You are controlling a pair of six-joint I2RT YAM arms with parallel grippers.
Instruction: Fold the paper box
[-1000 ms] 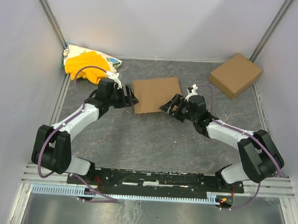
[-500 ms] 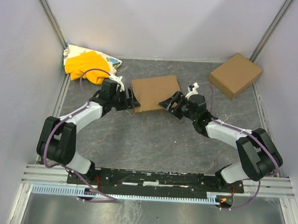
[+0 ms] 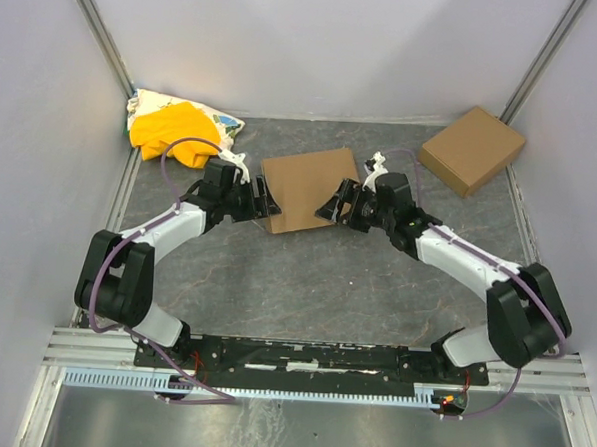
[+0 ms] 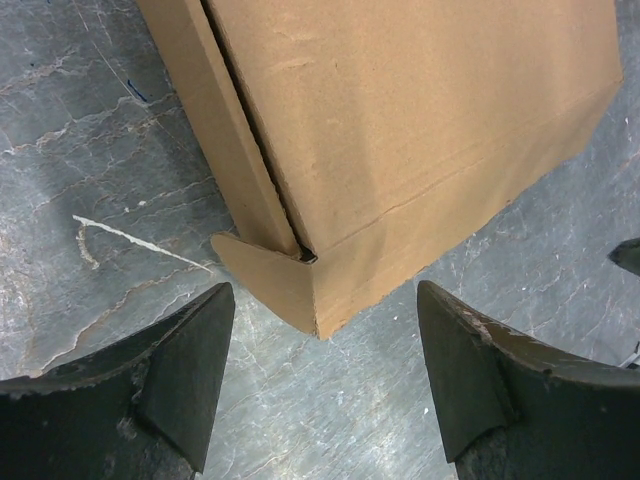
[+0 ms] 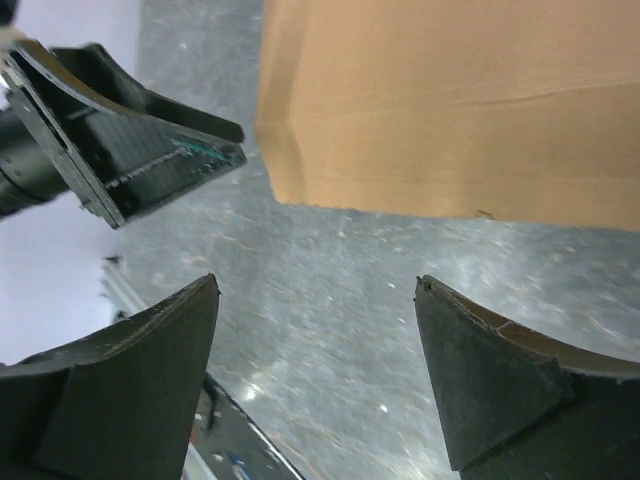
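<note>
Seen from above, both arms reach in from the lower corners of the frame, elbows bent outward and forearms angled toward the middle. There the thin, flat brown cardboard paper box lies on the grey, stone-patterned bench, just above centre. The left gripper points at the box's lower-left corner. The right gripper points at the box's lower edge, towards its right end. From this height it is hard to say whether either touches the cardboard.

The left wrist camera shows it more clearly. The left gripper's two dark fingers are spread wide and released, with the box's corner poking between their tips and seemingly clear of both. A narrow dark gap runs between the side wall and the top panel, and a small triangular tab juts out at the corner.

The right wrist view shows the right gripper's fingers also spread and holding nothing. The box's edge lies ahead of them with bare bench between, and the left gripper appears in the upper left of that frame.

A second, thicker brown cardboard box sits at upper right. A yellow-and-white cloth bundle sits at upper left.
</note>
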